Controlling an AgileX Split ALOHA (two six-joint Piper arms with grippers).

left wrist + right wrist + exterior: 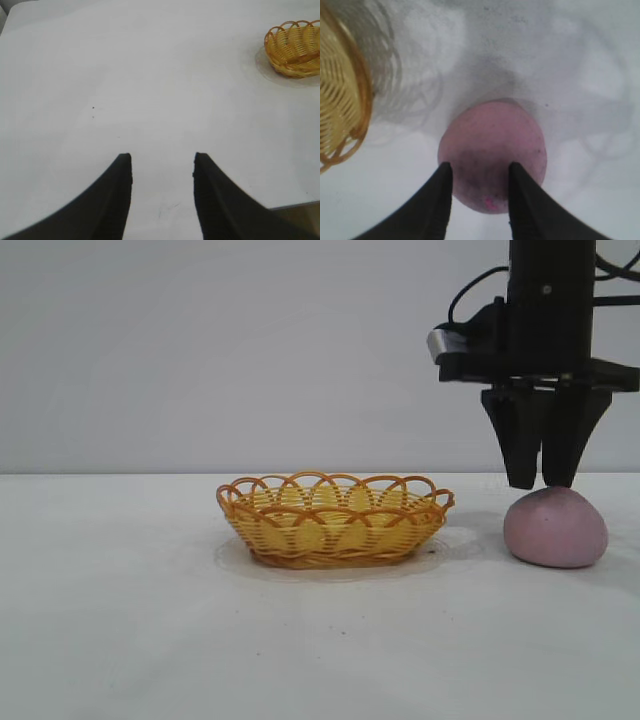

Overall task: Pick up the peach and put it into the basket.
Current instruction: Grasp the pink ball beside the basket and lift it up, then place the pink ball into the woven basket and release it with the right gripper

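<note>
At the right of the worktop [120,640], your right claw [548,483] hangs directly over the peach [556,528], fingers pointing straight down. The fingertips sit level with the crown of the fruit and look to be touching or just above it; you cannot tell which from the exterior view. In the right wrist view the two black fingers frame the peach [492,150] with a gap narrower than the fruit, so the claw is partly open and grips nothing. Judgement: the fingers must spread wider before they can pass down the sides.

The peach rests on the worktop, right of the basket [335,520] and apart from it. It is dusty pink, matte, a squat dome with a slight point on top, so no strong long axis; approach angle matters little.

The basket is shallow, oval, yellow-orange wicker with a looped rim, long axis running left to right, nothing visible inside. The carry goes left from the peach, and the rim loops must be cleared.

Your left claw [162,165] is open over bare worktop, well away from the basket [295,47] and holding nothing. The right arm is plainly the nearer one.
</note>
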